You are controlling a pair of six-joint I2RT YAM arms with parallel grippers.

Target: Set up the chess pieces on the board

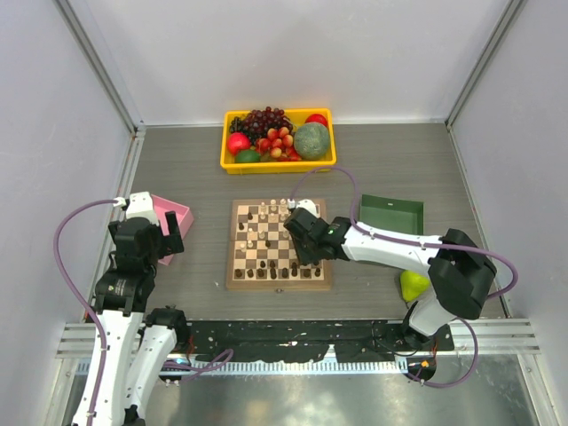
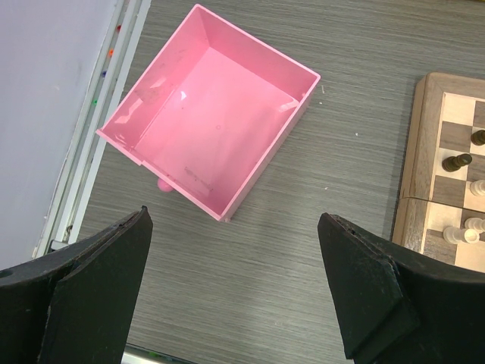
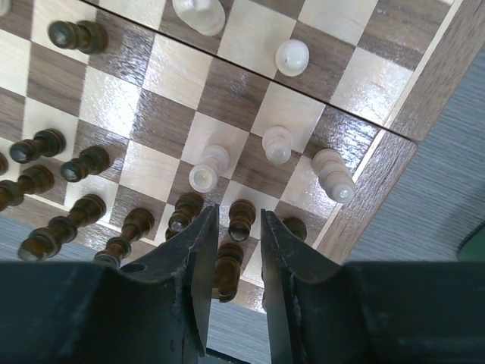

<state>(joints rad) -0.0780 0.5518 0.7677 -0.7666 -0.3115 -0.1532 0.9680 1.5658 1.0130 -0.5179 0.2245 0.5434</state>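
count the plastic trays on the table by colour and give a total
yellow plastic tray holding fruit: 1
pink square plastic tray: 1
dark green plastic tray: 1
total: 3

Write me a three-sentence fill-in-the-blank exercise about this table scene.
The left gripper hangs wide open above an empty ____ tray. The right gripper is low over the board, among its ____ pieces. The fruit lies in the ____ bin.
Missing words: pink; dark; yellow.
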